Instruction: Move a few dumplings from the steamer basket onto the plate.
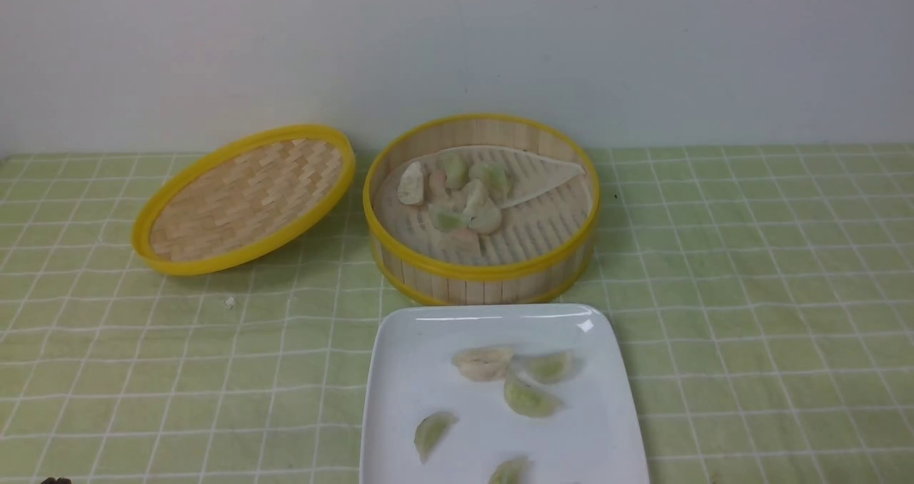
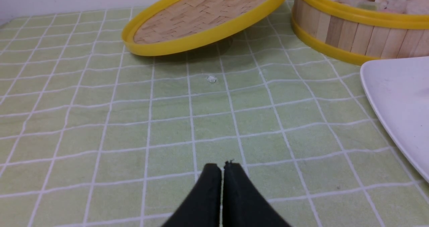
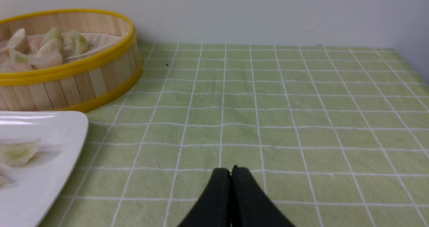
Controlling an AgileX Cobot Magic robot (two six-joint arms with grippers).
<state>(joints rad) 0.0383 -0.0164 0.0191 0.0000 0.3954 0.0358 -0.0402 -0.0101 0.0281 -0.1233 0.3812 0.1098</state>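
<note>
Left pincer [image 2: 222, 166] closed and empty, right pincer [image 3: 231, 171] closed and empty
</note>
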